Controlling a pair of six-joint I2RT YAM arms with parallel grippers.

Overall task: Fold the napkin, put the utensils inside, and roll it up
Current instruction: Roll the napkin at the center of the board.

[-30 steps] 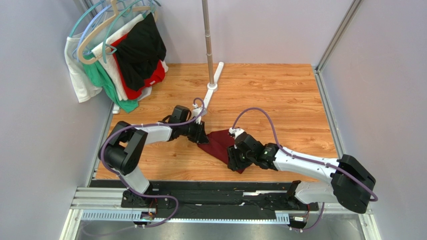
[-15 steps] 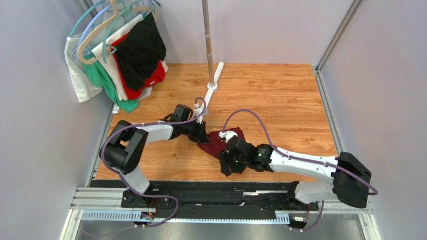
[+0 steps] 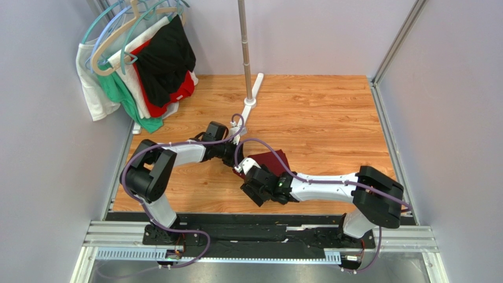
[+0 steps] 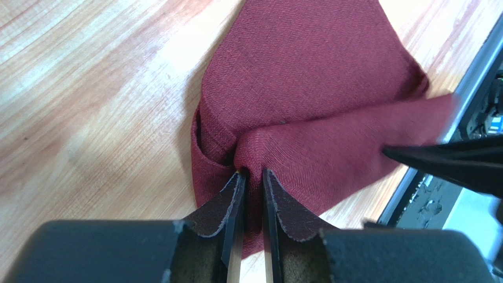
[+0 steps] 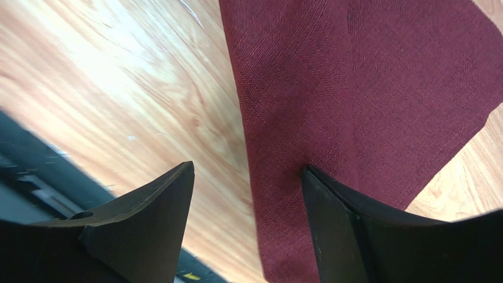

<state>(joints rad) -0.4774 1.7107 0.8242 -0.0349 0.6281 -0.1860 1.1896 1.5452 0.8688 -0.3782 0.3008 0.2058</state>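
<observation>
The napkin (image 3: 273,160) lies folded near the pole foot (image 3: 252,91), with my right arm (image 3: 319,184) across its near side. My left gripper (image 4: 252,177) pinches its pointed end; my right gripper (image 5: 248,171) gapes wide over its edge.

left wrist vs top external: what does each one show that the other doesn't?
Only left wrist: the left gripper shut on a raised fold of the napkin. Only top external: the left arm and right arm whole, garments on hangers, the metal pole. Both: the maroon napkin on the wood table, left gripper at its edge.
</observation>
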